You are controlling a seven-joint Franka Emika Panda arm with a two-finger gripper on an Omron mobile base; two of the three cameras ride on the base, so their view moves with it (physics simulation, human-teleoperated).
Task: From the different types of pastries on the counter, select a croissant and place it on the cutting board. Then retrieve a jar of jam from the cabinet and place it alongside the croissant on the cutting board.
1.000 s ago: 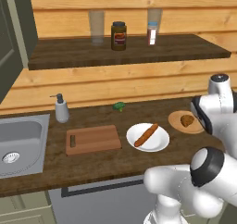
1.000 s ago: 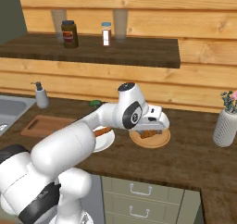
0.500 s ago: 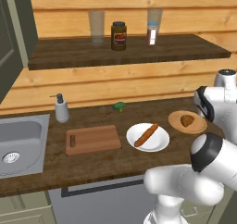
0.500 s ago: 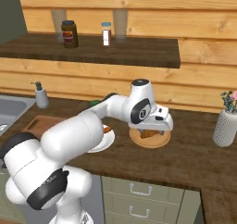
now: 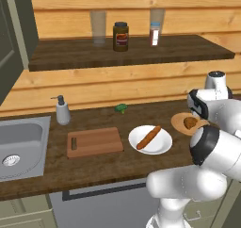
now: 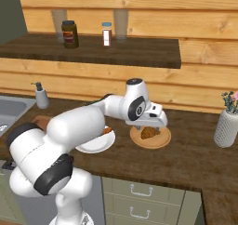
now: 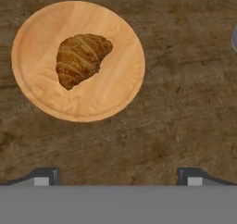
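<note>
You are on the first step: getting the croissant (image 7: 81, 58). It sits on a round wooden plate (image 7: 115, 93) on the surface (image 7: 185, 116), not on the cutting board (image 5: 94, 142) yet. Your hand (image 7: 118, 174) is wide open near it and holds nothing. Next, move over the croissant, go down, and pinch it.

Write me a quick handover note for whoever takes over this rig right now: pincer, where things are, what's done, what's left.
Pincer: open, empty, hovering near the croissant.
Croissant: on the round wooden plate, on the counter.
Cutting board: bare, left of the white plate holding the stick pastry.
Done: nothing placed yet.
Left: grasp croissant, move it to the board; then fetch the jam jar from the cabinet.
</note>
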